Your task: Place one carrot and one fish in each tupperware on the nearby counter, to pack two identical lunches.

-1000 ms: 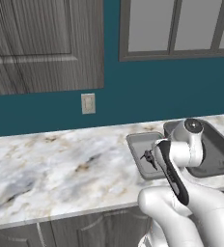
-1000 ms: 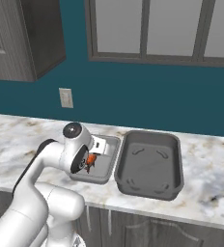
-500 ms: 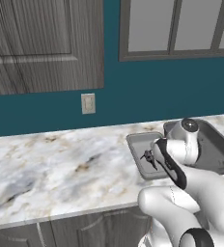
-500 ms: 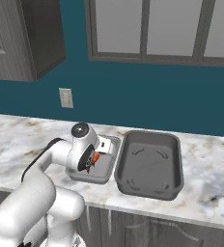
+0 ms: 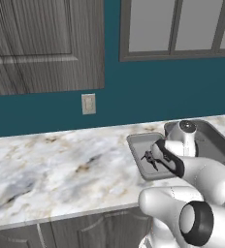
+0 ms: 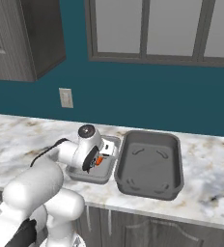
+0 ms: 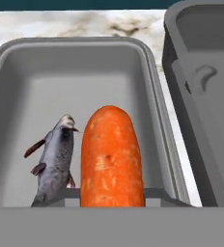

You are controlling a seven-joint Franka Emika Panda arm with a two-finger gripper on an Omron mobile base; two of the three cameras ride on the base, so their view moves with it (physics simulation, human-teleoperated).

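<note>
- The small tupperware (image 7: 75, 62) sits on the marbled counter (image 5: 61, 169), and everything below is placed against it.
- Inside the small tupperware a grey fish (image 7: 55, 161) lies on the floor, head toward the far wall.
- An orange carrot (image 7: 111, 157) stands out just beside the fish, on the side nearer the large tupperware (image 7: 205, 96); whether the two touch is not clear.
- In the hand view the carrot runs down to the grey band at the bottom, and its near end is hidden there.
- The gripper (image 6: 98, 160) hangs over the small tupperware, with a bit of orange showing at its tip in the right base view.
- Whether the jaws are clamped on the carrot or standing loose, I cannot tell; the fingertips are hidden.
- The large tupperware, darker, sits just beside the small one on the same counter, rim close to rim.
- In the left base view the arm covers part of the small tupperware (image 5: 141, 145), and a dark fish shape (image 5: 148, 157) lies on its floor.
- A wall socket (image 5: 88, 103) is on the teal wall behind, well apart from the small tupperware.
</note>
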